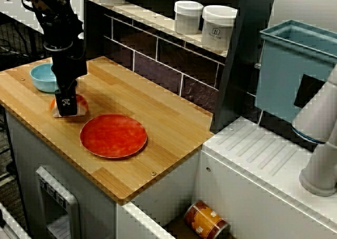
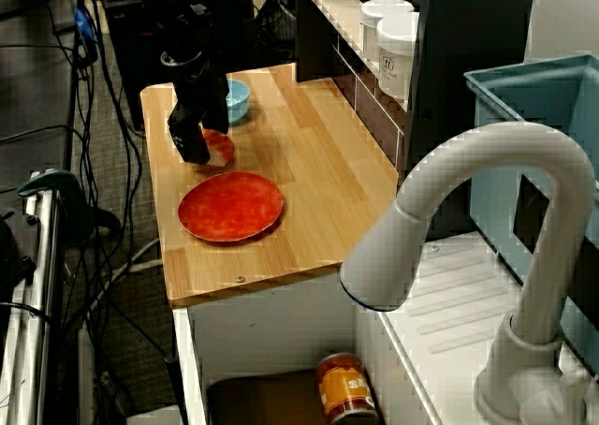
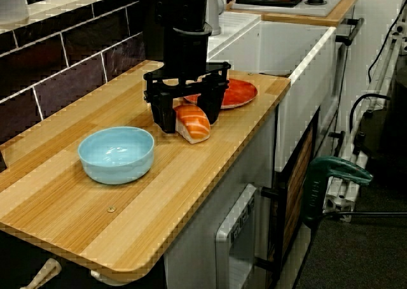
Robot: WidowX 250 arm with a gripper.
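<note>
In the low side view, my black gripper (image 3: 189,124) reaches straight down over a piece of salmon sushi (image 3: 194,122) lying on the wooden counter (image 3: 95,206). Its fingers (image 3: 166,118) stand on either side of the sushi, spread wide and open, tips near the wood. A red plate (image 3: 238,93) lies just behind it and a light blue bowl (image 3: 117,153) stands in front. From the front view above, the gripper (image 1: 67,110) covers most of the sushi (image 1: 81,103), between the bowl (image 1: 43,77) and the plate (image 1: 113,136).
White jars (image 1: 218,27) stand on the tiled shelf behind the counter. Right of the counter are a white drainboard (image 1: 263,155), a faucet (image 2: 468,210) and a blue bin (image 1: 295,65). An orange can (image 1: 206,220) lies below. Cables hang by the counter's outer edge (image 2: 103,116).
</note>
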